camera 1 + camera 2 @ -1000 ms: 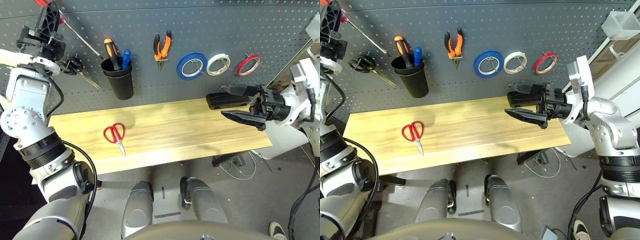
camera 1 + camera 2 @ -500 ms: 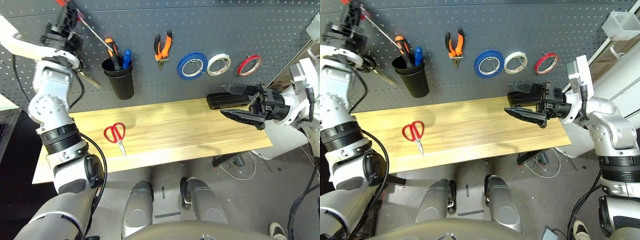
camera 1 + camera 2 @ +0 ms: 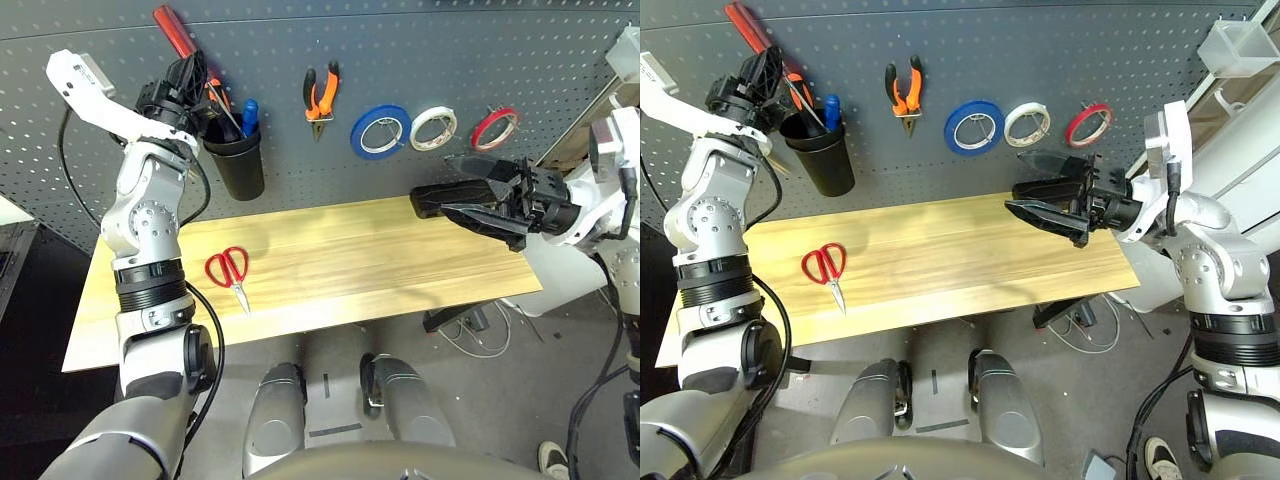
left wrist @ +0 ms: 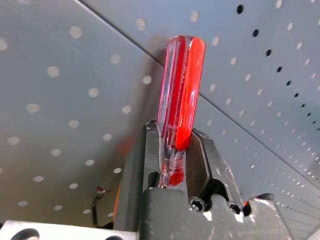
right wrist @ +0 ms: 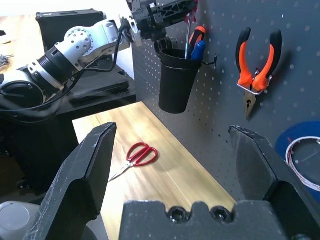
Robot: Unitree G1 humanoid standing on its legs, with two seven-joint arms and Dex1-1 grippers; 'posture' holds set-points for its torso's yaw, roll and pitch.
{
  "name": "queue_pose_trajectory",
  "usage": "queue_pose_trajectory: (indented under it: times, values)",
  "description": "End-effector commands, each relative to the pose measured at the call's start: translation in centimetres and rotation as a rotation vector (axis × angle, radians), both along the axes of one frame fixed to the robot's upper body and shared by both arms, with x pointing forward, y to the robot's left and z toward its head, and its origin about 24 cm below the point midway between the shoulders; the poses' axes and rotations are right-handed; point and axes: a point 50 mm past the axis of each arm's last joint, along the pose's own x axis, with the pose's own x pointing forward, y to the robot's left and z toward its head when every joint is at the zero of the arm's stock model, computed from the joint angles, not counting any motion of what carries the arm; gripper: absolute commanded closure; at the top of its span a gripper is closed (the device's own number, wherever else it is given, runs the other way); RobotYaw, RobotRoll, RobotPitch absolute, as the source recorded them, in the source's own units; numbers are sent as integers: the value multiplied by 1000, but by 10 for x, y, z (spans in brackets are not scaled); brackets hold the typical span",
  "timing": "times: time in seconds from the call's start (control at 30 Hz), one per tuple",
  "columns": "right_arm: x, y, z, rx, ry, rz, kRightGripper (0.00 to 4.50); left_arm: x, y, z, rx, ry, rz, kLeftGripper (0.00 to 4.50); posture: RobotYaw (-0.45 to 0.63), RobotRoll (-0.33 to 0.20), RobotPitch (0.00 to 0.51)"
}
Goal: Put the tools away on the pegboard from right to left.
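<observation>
My left gripper is shut on the red-handled screwdriver up against the pegboard. The red handle sticks out above the fingers, and the shaft slants down into the mouth of the black cup holder. On the board hang the orange-and-black pliers and, at the far right, the thin red tape ring. The red-handled scissors lie on the left part of the wooden table. Over the table's right end, my right gripper hovers open and empty.
A blue tape roll and a white tape roll hang between the pliers and the red ring. The cup also holds an orange-and-black-handled tool and a blue-handled one. A white cabinet stands at the right.
My left arm has swung right along the pegboard with the screwdriver, from the upper left corner to the cup. The shaft now dips into the cup. The right gripper has hardly moved.
</observation>
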Motion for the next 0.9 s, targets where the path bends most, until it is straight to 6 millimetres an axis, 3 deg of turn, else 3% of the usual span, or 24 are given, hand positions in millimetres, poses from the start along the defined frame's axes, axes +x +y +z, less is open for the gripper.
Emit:
queue_pose_trajectory:
  times: [0.03,0.17,0.37,0.5,0.63,0.9]
  values:
    - [0,2,3,31,-11,6,0,0,-5,-9,43,30,-20,3690,-49,0,101]
    - [1,6,4,48,-19,12,0,-7,-6,-10,109,48,-59,2373,-61,0,102]
    - [6,13,3,44,-16,29,0,-24,19,15,322,54,-69,108,-38,0,107]
    - [9,17,-5,9,22,24,0,-38,28,27,455,111,-122,43,-23,0,109]
    - [11,23,-13,-12,23,45,0,-63,24,24,557,203,-268,43,-5,0,111]
    - [8,32,-36,-124,33,101,0,-112,11,-16,537,475,-556,43,21,0,121]
